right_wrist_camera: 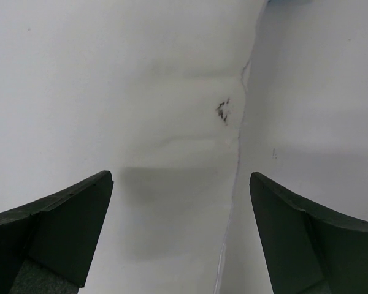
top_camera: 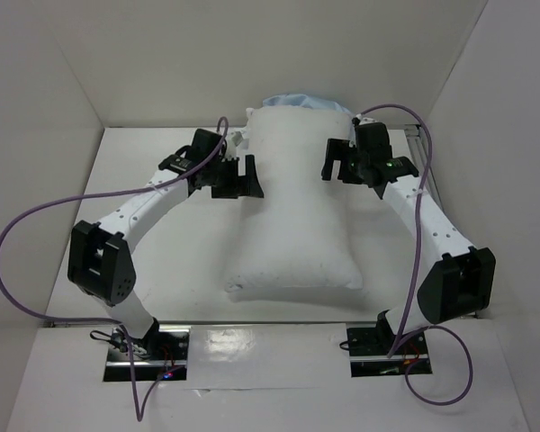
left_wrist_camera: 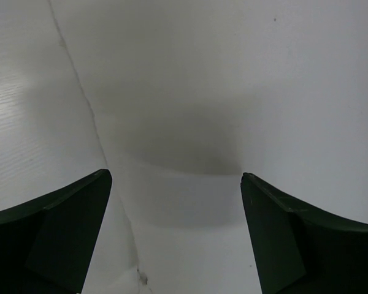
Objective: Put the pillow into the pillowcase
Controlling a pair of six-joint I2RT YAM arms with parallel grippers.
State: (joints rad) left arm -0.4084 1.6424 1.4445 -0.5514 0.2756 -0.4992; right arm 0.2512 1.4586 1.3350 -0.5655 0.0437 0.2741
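The pillow (top_camera: 292, 216) is matt white cloth, plump, faintly speckled and shallowly creased. The pillowcase (top_camera: 295, 98) is thin pale-blue fabric, wrinkled. The bench (top_camera: 162, 270) is matt white board, finely ribbed in the left wrist view. The left gripper (left_wrist_camera: 175, 176) and right gripper (right_wrist_camera: 181, 176) look like dark matt plastic. The cables (top_camera: 18, 234) have smooth purple sheathing.

The pillow (top_camera: 292, 216) in the middle of the top view is white with faint dark specks. At the upper centre a strip of the pillowcase (top_camera: 292, 97) shows pale blue. The table (top_camera: 162, 261) and the walls (top_camera: 36, 108) are plain white. The left arm (top_camera: 148, 207) and the right arm (top_camera: 423, 216) are white with black joints. The left gripper (top_camera: 238, 177) and the right gripper (top_camera: 336, 162) are black, though their fingers (left_wrist_camera: 55, 233) look dark green in the wrist views. The cables (top_camera: 18, 225) are purple. A green light (top_camera: 391, 165) glows right of centre.
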